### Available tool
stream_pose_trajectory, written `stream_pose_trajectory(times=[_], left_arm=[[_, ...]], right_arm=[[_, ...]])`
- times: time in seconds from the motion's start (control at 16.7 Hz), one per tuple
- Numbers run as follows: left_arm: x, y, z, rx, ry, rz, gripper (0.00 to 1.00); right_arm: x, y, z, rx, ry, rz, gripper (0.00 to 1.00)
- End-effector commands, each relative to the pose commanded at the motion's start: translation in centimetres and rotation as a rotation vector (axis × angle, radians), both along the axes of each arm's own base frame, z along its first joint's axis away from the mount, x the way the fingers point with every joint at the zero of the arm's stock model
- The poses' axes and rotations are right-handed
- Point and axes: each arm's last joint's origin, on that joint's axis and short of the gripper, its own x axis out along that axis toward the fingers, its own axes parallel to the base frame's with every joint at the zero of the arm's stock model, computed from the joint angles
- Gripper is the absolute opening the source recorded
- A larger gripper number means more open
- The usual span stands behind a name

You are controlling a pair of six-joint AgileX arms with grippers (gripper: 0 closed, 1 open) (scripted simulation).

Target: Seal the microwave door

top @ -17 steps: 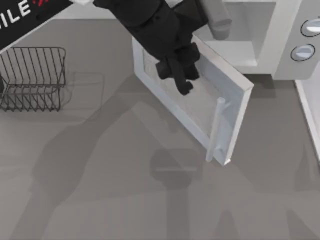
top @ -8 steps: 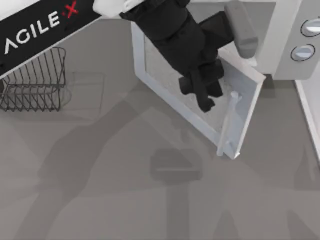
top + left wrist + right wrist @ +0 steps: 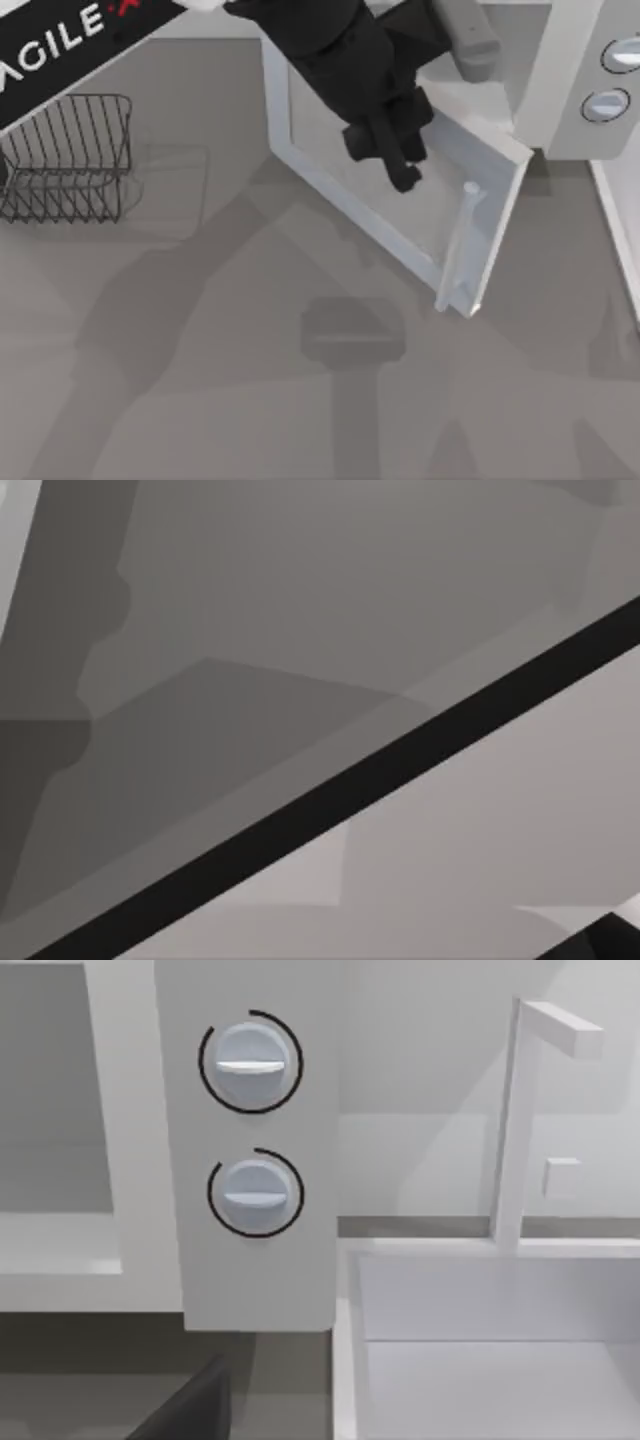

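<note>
Your left hand rests against the microwave door, half-open beside the microwave; whether it's clenched or released you cannot tell

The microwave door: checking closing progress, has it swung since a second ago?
Yes. The microwave door has swung toward the microwave; its handle end sits nearer the knobs.

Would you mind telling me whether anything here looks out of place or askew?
Only the microwave door: it stands ajar, swung out at an angle from the microwave, cavity exposed. The left end effector is over its window. The wire rack sits upright, nothing spilled.
</note>
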Motion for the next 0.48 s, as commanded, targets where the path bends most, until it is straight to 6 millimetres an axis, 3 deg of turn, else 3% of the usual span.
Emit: stream_pose_trajectory(times=[0.24,0.48], left_arm=[[-0.4,-0.4,-0.5,0.013,0.022,-0.010,0.00],[-0.7,-1.1,-2.4,0.065,0.097,-0.007,0.00]], right_arm=[[0.0,0.0,0.0,0.000,0.000,0.000,1.00],[0.0,0.0,0.0,0.000,0.000,0.000,1.00]])
